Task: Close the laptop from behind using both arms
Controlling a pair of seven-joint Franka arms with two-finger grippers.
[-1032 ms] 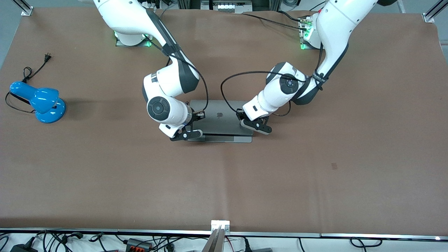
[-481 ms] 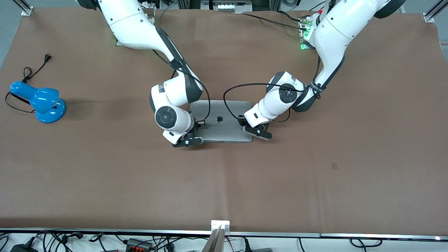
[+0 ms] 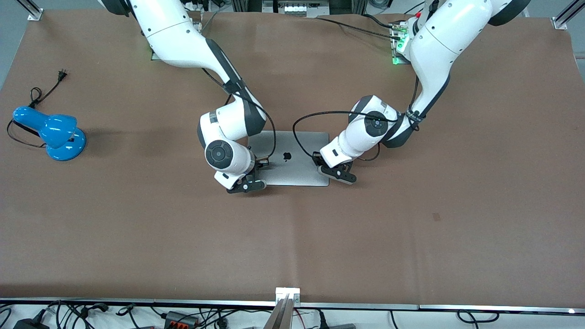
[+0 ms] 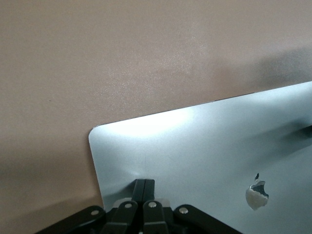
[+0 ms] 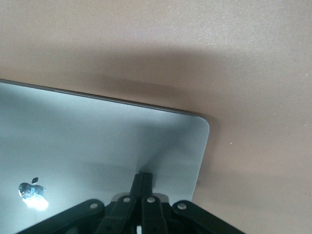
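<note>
I am pressing evenly with both closed tips so the lid seats flat without skewing. My left gripper (image 3: 346, 176) and right gripper (image 3: 249, 184), fingers together and holding nothing, are touching the lid corners of the laptop (image 3: 292, 167), lying mid-table, lid apparently down.

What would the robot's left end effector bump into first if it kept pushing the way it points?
The laptop lid. The shut left end effector points down at it near one corner and seems to touch already, so it could hardly move.
</note>
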